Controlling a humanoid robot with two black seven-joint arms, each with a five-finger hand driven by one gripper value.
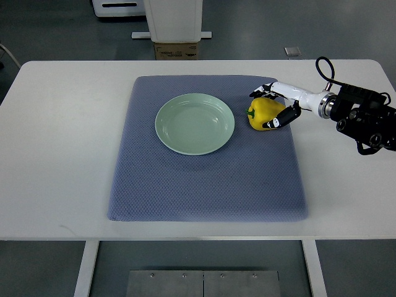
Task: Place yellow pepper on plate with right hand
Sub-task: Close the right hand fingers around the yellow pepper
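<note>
A yellow pepper [263, 114] with a green stem lies on the blue-grey mat [207, 176], just right of the pale green plate [194, 123]. My right hand [275, 106] reaches in from the right edge and its white and black fingers [286, 116] curl around the pepper's right side, top and bottom. The pepper sits a small gap away from the plate's rim. The plate holds nothing. The left arm does not show.
The mat covers the middle of a white table [55, 154]. Beyond the far edge stand a white pillar base with a cardboard box [176, 49] on the floor, and a small grey tile [292, 51].
</note>
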